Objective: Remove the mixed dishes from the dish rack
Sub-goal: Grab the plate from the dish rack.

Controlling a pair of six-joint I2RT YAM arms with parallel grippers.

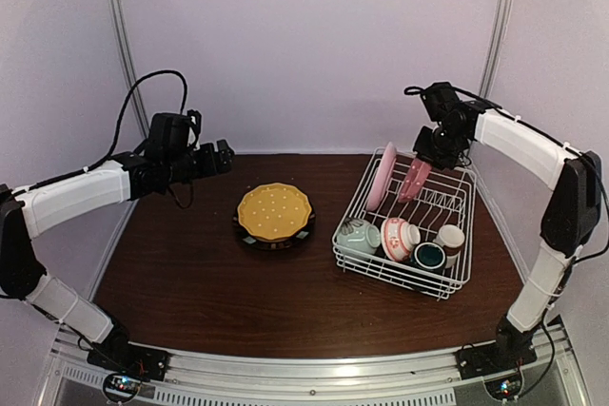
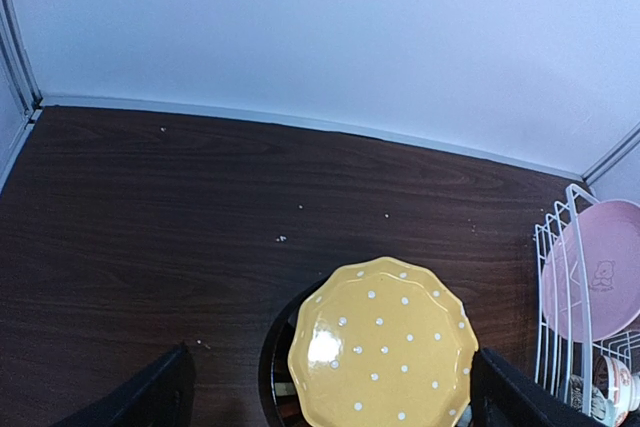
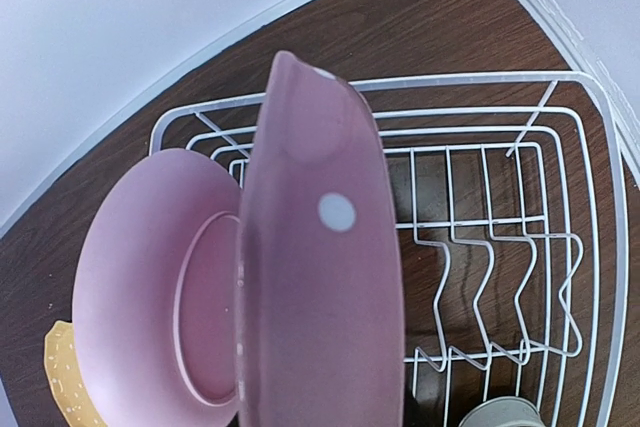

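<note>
The left pincer (image 1: 222, 155) is held wide apart, left of the dish rack (image 1: 400, 278). The right pincer (image 1: 425, 157) is set over the top rim of a pink plate (image 1: 416, 181) standing at the rack's far end; whether it is clamped cannot be told. The yellow dotted plate (image 1: 274, 211) is laid on a dark patterned dish just left of the rack.

A dark wood-grain table (image 1: 190, 301) bears a few pale specks (image 2: 281, 239) on its surface, with white walls (image 1: 304, 45) rising behind it and a metal rail (image 1: 314, 379) along its near edge.
</note>
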